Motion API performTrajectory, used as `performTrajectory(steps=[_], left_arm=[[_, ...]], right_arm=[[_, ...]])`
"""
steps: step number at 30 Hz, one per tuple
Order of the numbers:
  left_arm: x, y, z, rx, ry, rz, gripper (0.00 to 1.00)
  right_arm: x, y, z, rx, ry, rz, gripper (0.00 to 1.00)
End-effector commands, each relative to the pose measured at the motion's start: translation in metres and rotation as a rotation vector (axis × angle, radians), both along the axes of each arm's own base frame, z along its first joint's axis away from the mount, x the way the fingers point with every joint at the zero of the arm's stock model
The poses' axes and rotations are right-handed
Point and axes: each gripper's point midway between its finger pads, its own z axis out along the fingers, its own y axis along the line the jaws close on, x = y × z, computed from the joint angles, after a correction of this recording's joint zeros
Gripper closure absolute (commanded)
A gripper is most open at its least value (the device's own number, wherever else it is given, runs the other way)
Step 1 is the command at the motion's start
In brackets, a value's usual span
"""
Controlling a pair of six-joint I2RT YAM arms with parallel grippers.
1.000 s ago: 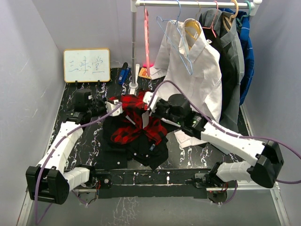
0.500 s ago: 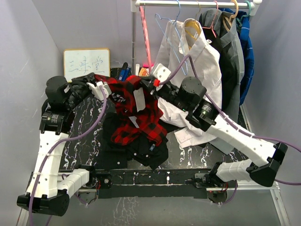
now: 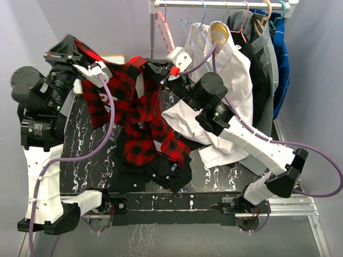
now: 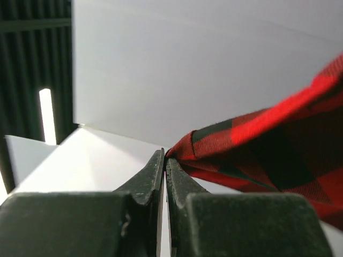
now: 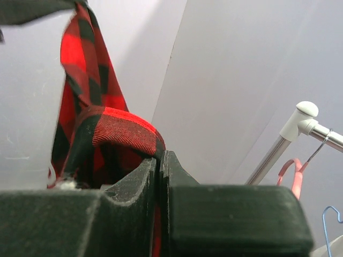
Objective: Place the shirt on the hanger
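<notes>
The red-and-black plaid shirt [image 3: 140, 110] hangs in the air, stretched between my two raised grippers, with its lower end still on the table. My left gripper [image 3: 86, 56] is shut on one upper edge of it; in the left wrist view the gripper [image 4: 165, 156] pinches a fold of the shirt [image 4: 268, 150]. My right gripper [image 3: 150, 64] is shut on the other upper edge; in the right wrist view the gripper [image 5: 159, 156] pinches the shirt [image 5: 91, 126]. The light-blue wire hanger [image 3: 194, 25] hangs on the rail, to the right of the right gripper.
The rail [image 5: 278, 144] and its post [image 3: 152, 32] stand at the back. A pink hanger [image 3: 161, 21], a white dress shirt [image 3: 230, 69] on a yellow hanger and dark clothes [image 3: 265, 59] hang there. A black shirt [image 3: 161, 171] lies on the table. A whiteboard [image 3: 115, 58] is partly hidden.
Both arms have risen from the table and moved apart, lifting the plaid shirt up and spreading it. The left arm has swung up to the left and the right one toward the rail.
</notes>
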Motion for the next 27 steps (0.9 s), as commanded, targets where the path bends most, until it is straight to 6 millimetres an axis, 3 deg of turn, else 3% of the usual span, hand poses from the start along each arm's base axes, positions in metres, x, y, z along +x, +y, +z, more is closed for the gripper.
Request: performTrajectory(steps=[1, 5, 8, 10, 12, 15, 19, 23, 27], left_arm=[[-0.032, 0.011, 0.066, 0.135, -0.170, 0.078, 1.00], [-0.037, 0.007, 0.064, 0.283, -0.148, 0.082, 1.00], [-0.029, 0.006, 0.034, 0.321, -0.042, 0.065, 1.00], [-0.014, 0.006, -0.015, 0.331, 0.093, 0.052, 1.00], [-0.010, 0.005, -0.067, 0.344, 0.213, 0.025, 1.00], [0.000, -0.005, -0.150, 0.305, 0.374, -0.048, 1.00], [0.013, -0.019, -0.239, 0.148, 0.564, -0.117, 1.00], [0.047, -0.018, -0.291, 0.057, 0.614, -0.083, 1.00], [0.089, -0.002, -0.307, 0.026, 0.609, 0.010, 1.00]], right_arm=[[-0.010, -0.022, 0.056, 0.184, -0.059, -0.025, 1.00], [-0.002, -0.028, 0.044, 0.182, -0.019, -0.074, 1.00], [0.003, -0.033, 0.026, 0.168, 0.021, -0.109, 1.00], [0.006, -0.031, 0.005, 0.145, 0.066, -0.113, 1.00], [0.009, -0.026, -0.031, 0.102, 0.150, -0.105, 1.00], [0.012, -0.019, -0.095, 0.066, 0.304, -0.094, 1.00], [0.015, -0.017, -0.185, 0.067, 0.512, -0.112, 1.00], [0.024, -0.015, -0.249, 0.074, 0.619, -0.160, 1.00], [0.047, 0.004, -0.285, 0.016, 0.673, -0.221, 1.00]])
